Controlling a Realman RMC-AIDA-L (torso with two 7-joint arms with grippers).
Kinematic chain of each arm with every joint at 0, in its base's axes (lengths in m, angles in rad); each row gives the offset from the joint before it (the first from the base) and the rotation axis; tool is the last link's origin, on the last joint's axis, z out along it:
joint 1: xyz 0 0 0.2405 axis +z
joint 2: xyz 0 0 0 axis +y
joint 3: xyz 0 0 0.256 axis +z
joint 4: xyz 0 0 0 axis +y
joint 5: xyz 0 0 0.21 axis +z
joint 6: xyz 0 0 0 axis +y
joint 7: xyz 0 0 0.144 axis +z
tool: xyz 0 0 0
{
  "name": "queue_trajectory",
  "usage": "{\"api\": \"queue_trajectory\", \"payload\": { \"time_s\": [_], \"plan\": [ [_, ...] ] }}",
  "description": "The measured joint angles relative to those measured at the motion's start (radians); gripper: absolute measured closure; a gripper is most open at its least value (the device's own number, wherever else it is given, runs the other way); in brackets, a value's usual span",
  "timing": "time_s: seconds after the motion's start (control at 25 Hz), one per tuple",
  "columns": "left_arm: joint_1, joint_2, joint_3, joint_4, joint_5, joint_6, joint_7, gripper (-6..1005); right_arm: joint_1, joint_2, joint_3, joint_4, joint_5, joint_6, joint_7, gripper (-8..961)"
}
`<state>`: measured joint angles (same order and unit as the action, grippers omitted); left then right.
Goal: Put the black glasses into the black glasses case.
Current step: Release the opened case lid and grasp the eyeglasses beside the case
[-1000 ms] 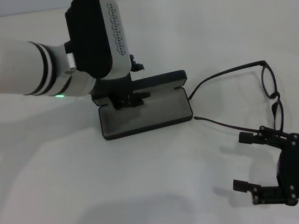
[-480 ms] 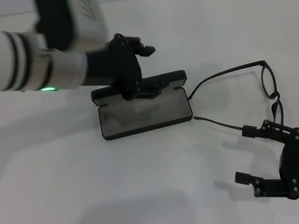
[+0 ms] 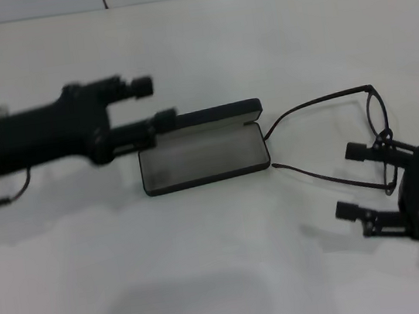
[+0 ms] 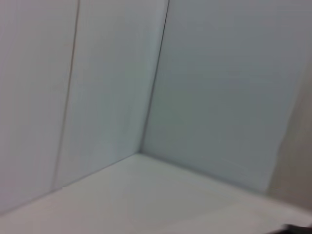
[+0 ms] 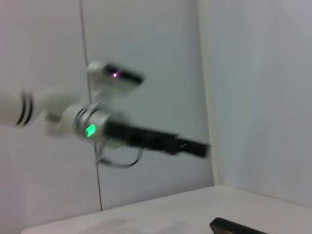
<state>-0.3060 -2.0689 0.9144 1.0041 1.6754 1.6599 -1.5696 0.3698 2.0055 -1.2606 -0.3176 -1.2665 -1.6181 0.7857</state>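
Here, black glasses case lying open, left gripper fingers apart above it, right gripper fingers apart beside black glasses

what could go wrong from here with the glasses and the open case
1. The right gripper, jaws open, sits right beside the thin near temple arm of the black glasses; a careless close could bend it or push the frame away.
2. The left gripper hovers by the raised lid of the black glasses case; a bump might shut or shift it.
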Motion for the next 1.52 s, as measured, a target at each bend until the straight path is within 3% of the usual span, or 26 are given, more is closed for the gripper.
{"api": "queue_trajectory", "payload": {
  "time_s": [0.12,0.24,0.36,0.44,0.64,0.76,0.88,1.04,1.08,1.24,1.4,1.52],
  "plan": [
    [0.016,0.012,-0.086,-0.150,0.006,0.091,0.123,298,0.001,-0.024,0.003,-0.081,-0.001,0.019,0.159,93],
    [0.056,0.022,-0.099,-0.250,0.020,0.130,0.273,298,0.005,-0.062,0.003,-0.191,-0.010,0.021,0.325,94],
    [0.111,0.013,-0.101,-0.289,0.047,0.139,0.396,298,0.003,-0.098,0.012,-0.331,-0.063,0.025,0.498,94],
    [0.137,0.003,-0.100,-0.292,0.087,0.139,0.455,299,0.004,-0.111,0.052,-0.427,-0.147,0.032,0.654,94],
    [0.135,-0.018,-0.100,-0.315,0.204,0.114,0.518,299,0.054,-0.102,0.202,-0.653,-0.482,0.025,1.067,93],
    [0.118,-0.014,-0.102,-0.354,0.223,0.104,0.522,298,0.119,-0.101,0.219,-0.757,-0.669,0.011,1.277,93],
    [0.110,-0.014,-0.101,-0.359,0.228,0.092,0.527,298,0.195,-0.115,0.220,-0.813,-0.810,-0.023,1.450,93],
    [0.100,-0.014,-0.100,-0.360,0.238,0.086,0.529,297,0.335,-0.144,0.222,-0.803,-0.978,-0.077,1.669,93],
    [0.095,-0.015,-0.100,-0.361,0.244,0.085,0.528,298,0.335,-0.144,0.222,-0.803,-0.978,-0.077,1.669,93],
    [0.072,-0.018,-0.100,-0.366,0.265,0.081,0.526,299,0.452,-0.148,0.221,-0.722,-1.198,-0.123,1.782,94],
    [0.069,-0.015,-0.101,-0.369,0.272,0.067,0.528,298,0.561,-0.123,0.219,-0.622,-1.348,-0.133,1.814,96],
    [0.067,-0.015,-0.101,-0.369,0.277,0.059,0.528,297,0.580,-0.100,0.217,-0.612,-1.392,-0.117,1.827,98]
  ]
}}
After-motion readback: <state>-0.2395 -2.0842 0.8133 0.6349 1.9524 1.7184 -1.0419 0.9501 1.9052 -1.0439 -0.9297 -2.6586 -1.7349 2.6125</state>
